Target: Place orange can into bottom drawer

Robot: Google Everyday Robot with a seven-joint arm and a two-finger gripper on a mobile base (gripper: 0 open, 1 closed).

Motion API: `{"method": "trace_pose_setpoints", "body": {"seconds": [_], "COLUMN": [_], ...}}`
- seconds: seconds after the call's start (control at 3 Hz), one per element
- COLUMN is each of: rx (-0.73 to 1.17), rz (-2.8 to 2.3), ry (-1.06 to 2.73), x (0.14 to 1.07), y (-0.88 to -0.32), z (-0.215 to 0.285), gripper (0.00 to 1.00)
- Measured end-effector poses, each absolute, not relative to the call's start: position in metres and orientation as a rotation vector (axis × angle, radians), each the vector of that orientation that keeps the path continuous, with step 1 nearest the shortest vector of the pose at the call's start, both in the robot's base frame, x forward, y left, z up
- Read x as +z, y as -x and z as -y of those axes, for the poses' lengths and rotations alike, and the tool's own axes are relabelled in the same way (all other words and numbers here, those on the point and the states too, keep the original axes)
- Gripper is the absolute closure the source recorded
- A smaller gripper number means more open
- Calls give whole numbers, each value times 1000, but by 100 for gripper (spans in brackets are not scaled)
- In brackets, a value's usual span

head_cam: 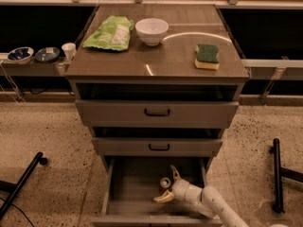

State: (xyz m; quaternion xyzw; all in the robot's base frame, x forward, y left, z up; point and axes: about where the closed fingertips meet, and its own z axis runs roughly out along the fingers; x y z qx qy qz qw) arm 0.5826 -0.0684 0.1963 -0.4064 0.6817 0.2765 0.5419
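Reaching into the bottom drawer (130,186) from its near right corner on a white arm (215,205); gripper (166,185) low over the drawer floor, fingers (164,198) spread wide; can (164,182) standing upright between them, silver top up, right of the drawer's middle and toward its back; hard to tell whether touched by either finger.

Drawer pulled well out past the desk's front edge; bare grey floor showing left of the can as far as the left wall; tighter on the right, with the arm crossing the near right corner; overhead room cut short by the middle drawer (158,146), partly open, and the top drawer (156,112) above it, also partly open, each with a black handle.

On the desk (156,65): green bag (109,32) at the far left corner, just inside the left edge; white bowl (151,30) just beside it near the far edge; sponge (208,56), green over yellow, close to the right edge; front half of the top otherwise bare and glossy.

Beyond the left edge, on a low shelf: two dark bowls (33,55) and a white cup (69,50). On the speckled floor: black bar (21,186) well off to the left, black stand (277,174) off to the right, open floor either side of the drawer.

Print on the bag too small to read; pattern on the can unreadable.
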Motion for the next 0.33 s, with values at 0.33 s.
{"method": "trace_pose_setpoints", "body": {"seconds": [0.33], "rx": [657], "rz": [-1619], "ry": [965], "x": [196], "y": [-583], "z": [68], "gripper": [0]}}
